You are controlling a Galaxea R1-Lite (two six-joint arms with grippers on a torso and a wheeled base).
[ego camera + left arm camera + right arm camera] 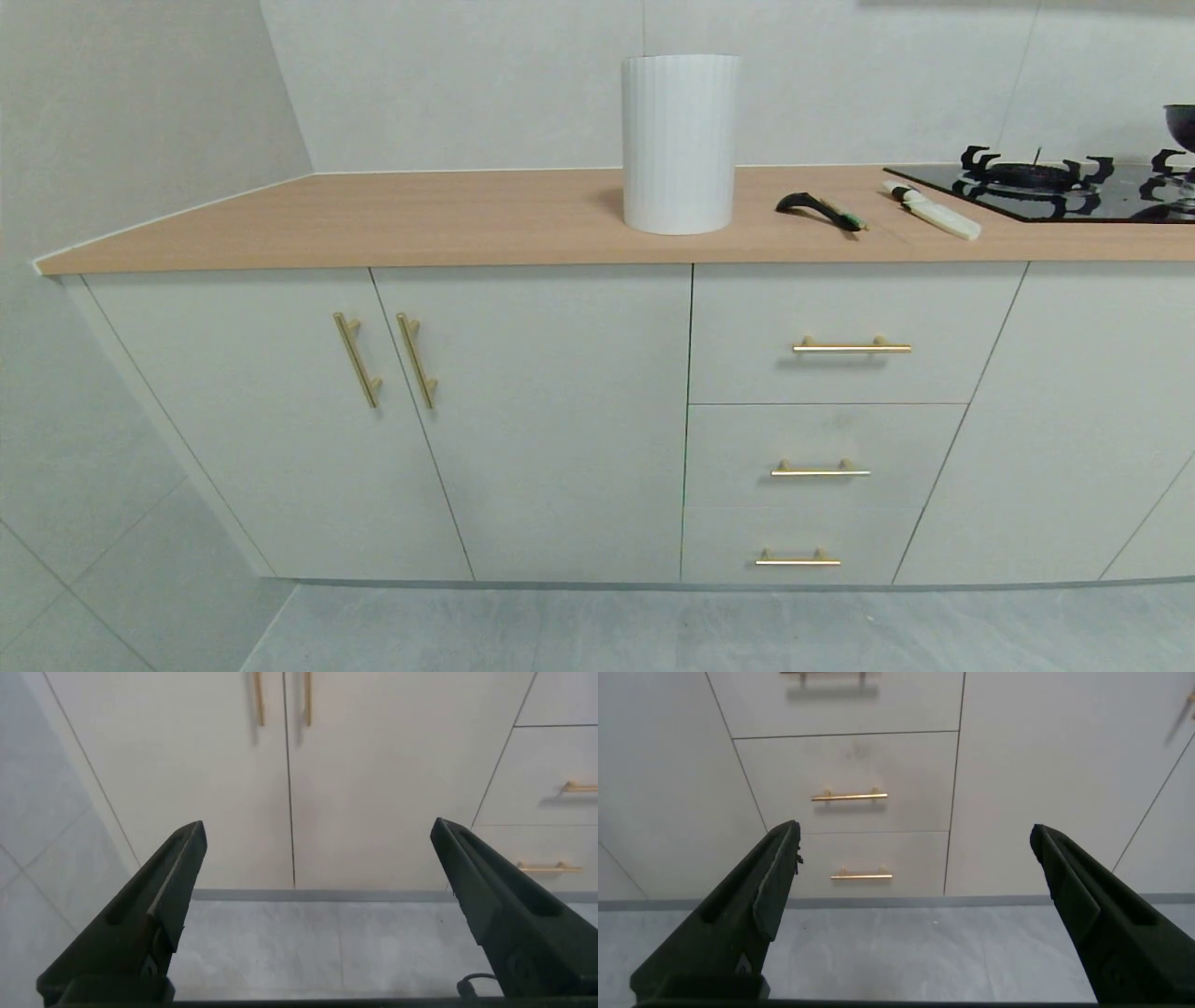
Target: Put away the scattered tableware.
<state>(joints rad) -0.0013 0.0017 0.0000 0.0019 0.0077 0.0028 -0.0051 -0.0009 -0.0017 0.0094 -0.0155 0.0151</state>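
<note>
While both arms hang low in front of the cabinets, the tableware sits up on the countertop (pixel 373 219). A black-handled utensil (pixel 820 209) and a white-handled one (pixel 932 212) lie side by side between the tall white ribbed holder (pixel 680 140) and the hob (pixel 1055 191). The left gripper (pixel 316 829) has its jaws spread wide and empty, facing the cabinet doors (pixel 374 765) near the floor (pixel 327 943). The right gripper (pixel 913 831) is just as wide and empty, before the lower drawers (pixel 845 784). Both pieces lie well apart from either pair of jaws.
</note>
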